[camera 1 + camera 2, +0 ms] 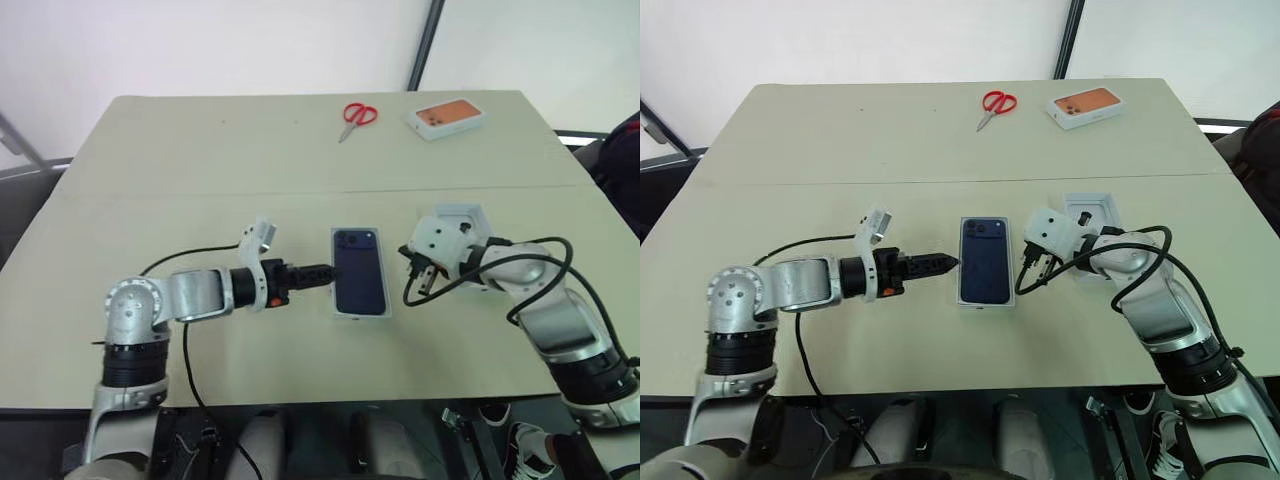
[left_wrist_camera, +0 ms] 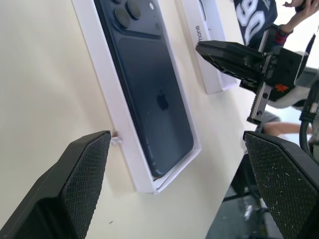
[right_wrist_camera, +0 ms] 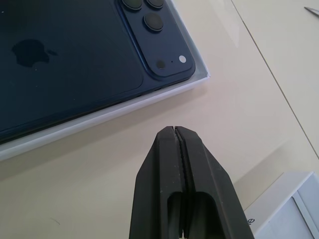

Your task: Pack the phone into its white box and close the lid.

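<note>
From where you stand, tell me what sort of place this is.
Probably a lab or test room set up for packing trials. A plain beige table stands before bare white walls, holding a dark blue phone in its white box, red-handled scissors and another white phone box with an orange-pictured top.

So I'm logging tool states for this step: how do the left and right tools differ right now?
The left tool has its fingers spread wide; the right tool is pressed shut. The left tool sits on the left side of the phone in the white box; the right tool sits on its right side. Both are empty, close to the table and aimed toward the phone.
</note>
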Controlling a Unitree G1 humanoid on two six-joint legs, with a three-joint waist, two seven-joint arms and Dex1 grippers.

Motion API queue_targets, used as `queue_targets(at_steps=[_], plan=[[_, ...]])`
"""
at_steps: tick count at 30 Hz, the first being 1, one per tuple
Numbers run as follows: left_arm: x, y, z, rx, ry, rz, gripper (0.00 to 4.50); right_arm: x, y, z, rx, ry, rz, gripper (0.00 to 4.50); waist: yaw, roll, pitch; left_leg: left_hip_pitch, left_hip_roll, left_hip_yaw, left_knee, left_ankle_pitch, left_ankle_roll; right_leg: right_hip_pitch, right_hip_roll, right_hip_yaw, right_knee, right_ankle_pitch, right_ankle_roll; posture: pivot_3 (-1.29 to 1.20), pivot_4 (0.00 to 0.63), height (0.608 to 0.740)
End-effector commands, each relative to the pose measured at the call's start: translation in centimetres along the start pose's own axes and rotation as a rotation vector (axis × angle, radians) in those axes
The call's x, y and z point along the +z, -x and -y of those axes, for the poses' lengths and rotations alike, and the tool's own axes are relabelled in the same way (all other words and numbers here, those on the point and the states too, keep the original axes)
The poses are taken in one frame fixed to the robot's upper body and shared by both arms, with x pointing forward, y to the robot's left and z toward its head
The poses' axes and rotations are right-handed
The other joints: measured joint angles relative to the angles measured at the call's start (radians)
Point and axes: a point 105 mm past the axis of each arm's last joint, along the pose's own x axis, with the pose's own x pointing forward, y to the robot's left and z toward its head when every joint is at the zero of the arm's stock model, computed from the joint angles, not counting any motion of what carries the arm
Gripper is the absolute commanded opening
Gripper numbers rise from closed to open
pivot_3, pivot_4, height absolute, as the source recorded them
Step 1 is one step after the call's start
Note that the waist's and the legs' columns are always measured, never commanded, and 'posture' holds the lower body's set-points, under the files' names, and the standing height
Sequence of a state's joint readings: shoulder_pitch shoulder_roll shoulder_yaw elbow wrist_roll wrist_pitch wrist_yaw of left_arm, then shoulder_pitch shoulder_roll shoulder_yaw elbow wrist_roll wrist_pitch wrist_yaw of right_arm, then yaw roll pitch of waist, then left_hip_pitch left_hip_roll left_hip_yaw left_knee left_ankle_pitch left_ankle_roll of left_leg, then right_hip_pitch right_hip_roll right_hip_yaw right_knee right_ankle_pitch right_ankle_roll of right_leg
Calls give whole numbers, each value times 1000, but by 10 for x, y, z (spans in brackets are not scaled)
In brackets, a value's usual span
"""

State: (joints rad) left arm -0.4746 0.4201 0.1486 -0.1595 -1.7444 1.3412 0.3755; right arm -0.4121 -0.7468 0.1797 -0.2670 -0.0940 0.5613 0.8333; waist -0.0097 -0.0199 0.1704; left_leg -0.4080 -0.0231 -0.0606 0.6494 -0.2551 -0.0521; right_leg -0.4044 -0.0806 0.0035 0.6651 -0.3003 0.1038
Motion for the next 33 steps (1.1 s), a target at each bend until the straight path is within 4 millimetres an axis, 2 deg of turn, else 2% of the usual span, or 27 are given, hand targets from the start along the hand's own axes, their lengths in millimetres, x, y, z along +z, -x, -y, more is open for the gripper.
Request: queue_targets(at_steps=[1, 2, 5, 9, 12, 13, 22, 29, 33], plan=[[18, 13, -2, 54, -135, 70, 4469, 8, 4, 9, -30, 33, 21, 0, -1, 0, 0, 0, 0, 0, 0, 0, 0, 0, 0, 0, 0, 0, 0, 0, 150, 740], [21, 15, -7, 88, -173, 75, 4469, 7, 4, 9, -29, 37, 19, 0, -1, 0, 0, 0, -1, 0, 0, 0, 0, 0, 0, 0, 0, 0, 0, 0, 150, 740], [28, 21, -24, 219, -310, 98, 3601, 6, 3, 7, -19, 52, 11, 0, -1, 0, 0, 0, -1, 1, -1, 0, 0, 0, 1, 0, 0, 0, 0, 0, 150, 740], [21, 17, -29, 258, -543, 19, 1508, 3, 2, -1, 16, 92, -5, 0, -1, 0, 0, 0, -1, 1, -1, 0, 0, 0, 1, 0, -1, 0, 0, 0, 150, 740], [12, 7, -32, 246, -667, -47, 44, 5, 1, -6, 38, 114, -5, 0, -1, 1, 0, 0, -1, 1, -1, -1, 2, 0, 1, 0, -1, 0, 0, 0, 150, 740], [10, 2, -31, 221, -674, -51, 44, 5, 1, -7, 46, 125, -6, 0, 0, 1, 0, 0, -1, 1, -1, -3, 6, 0, 1, 0, -1, 0, 0, 0, 150, 740], [-9, -38, -23, 97, -890, -168, 44, 4, -6, -19, 86, 168, -17, 0, -2, 1, 0, 0, -1, 1, 0, -4, 7, 0, 1, 0, -1, 0, 0, 0, 150, 740], [-13, -66, -17, 51, -894, -203, 44, 7, -9, -22, 95, 183, -12, 0, -1, 1, 0, 0, -1, 1, 0, -4, 8, 0, 1, 0, 0, 0, 0, 0, 150, 740], [-13, -82, -8, 15, -870, -187, 44, 7, -9, -22, 96, 185, -15, 0, 3, 1, 0, 0, -1, 0, 2, -5, 9, 2, 1, -1, 0, 0, 0, 0, 150, 740]])
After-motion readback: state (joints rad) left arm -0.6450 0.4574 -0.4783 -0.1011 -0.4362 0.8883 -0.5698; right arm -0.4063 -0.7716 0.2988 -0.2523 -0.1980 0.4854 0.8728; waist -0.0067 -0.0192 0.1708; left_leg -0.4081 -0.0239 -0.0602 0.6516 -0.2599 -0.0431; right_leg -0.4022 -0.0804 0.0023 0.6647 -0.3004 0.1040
